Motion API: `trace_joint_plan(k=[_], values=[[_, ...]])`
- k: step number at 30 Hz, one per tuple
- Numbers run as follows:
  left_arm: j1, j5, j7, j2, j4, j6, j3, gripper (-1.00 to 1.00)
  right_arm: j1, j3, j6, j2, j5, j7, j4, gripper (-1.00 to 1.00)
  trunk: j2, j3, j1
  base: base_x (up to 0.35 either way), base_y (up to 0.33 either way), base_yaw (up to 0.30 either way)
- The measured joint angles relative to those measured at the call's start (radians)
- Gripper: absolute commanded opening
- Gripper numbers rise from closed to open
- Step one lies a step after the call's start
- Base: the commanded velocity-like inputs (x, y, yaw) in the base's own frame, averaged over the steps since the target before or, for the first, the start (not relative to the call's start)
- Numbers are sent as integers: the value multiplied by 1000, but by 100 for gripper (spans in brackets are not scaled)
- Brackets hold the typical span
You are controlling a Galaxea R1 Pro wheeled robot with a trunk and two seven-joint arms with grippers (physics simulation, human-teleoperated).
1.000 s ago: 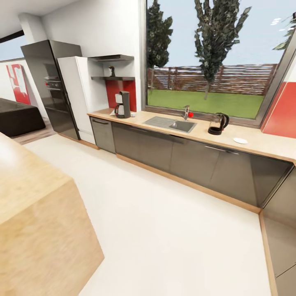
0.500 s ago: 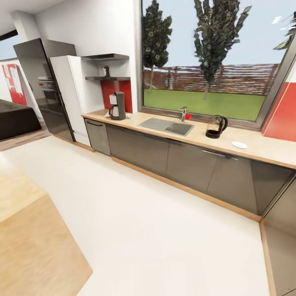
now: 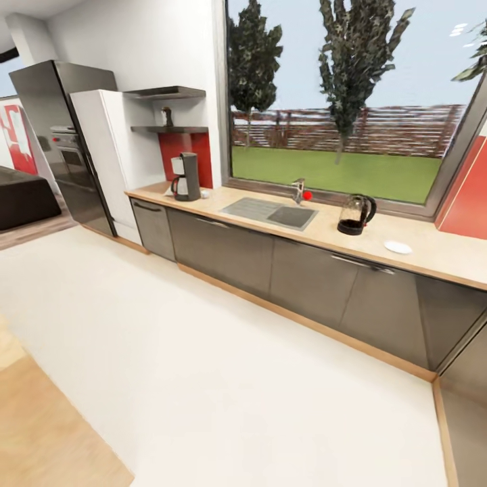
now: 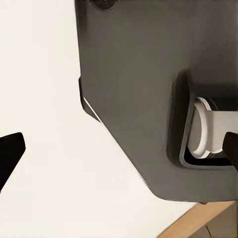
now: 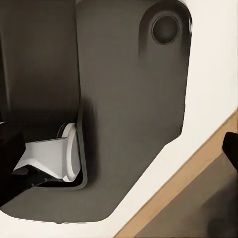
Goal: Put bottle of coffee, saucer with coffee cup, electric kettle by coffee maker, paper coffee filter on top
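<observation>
Kitchen tabletop (image 3: 318,233): coffee maker (image 3: 184,177) at left end, empty sink (image 3: 270,213), electric kettle (image 3: 354,214), saucer (image 3: 398,247). Shelf (image 3: 169,128) bottle (image 3: 167,117). View panned since earlier; items unmoved. Fingers' state: cannot tell.

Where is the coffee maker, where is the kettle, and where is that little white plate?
coffee maker (image 3: 185,176), head view, on its dark front body.
electric kettle (image 3: 353,214), head view, on its glass jug.
saucer (image 3: 398,247), head view, on the middle of the white dish.

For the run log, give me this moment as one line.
phase: approaching counter | black coffee maker: on wooden countertop | glass electric kettle: right of sink | white saucer: beyond kettle | grippers: open, empty
</observation>
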Motion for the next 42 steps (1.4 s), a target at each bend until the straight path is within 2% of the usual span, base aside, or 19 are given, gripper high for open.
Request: trace_joint_plan(k=[10, 42], values=[[0, 0, 0, 0, 0, 0, 1, 100, 0, 0, 0, 0, 0, 0, 0, 100, 0, 0, 0, 326, -75, 0], [0, 0, 0, 0, 0, -2, 3, 100, 0, 5, 0, 0, 1, -1, 0, 100, 0, 0, 0, 333, -1, 9]])
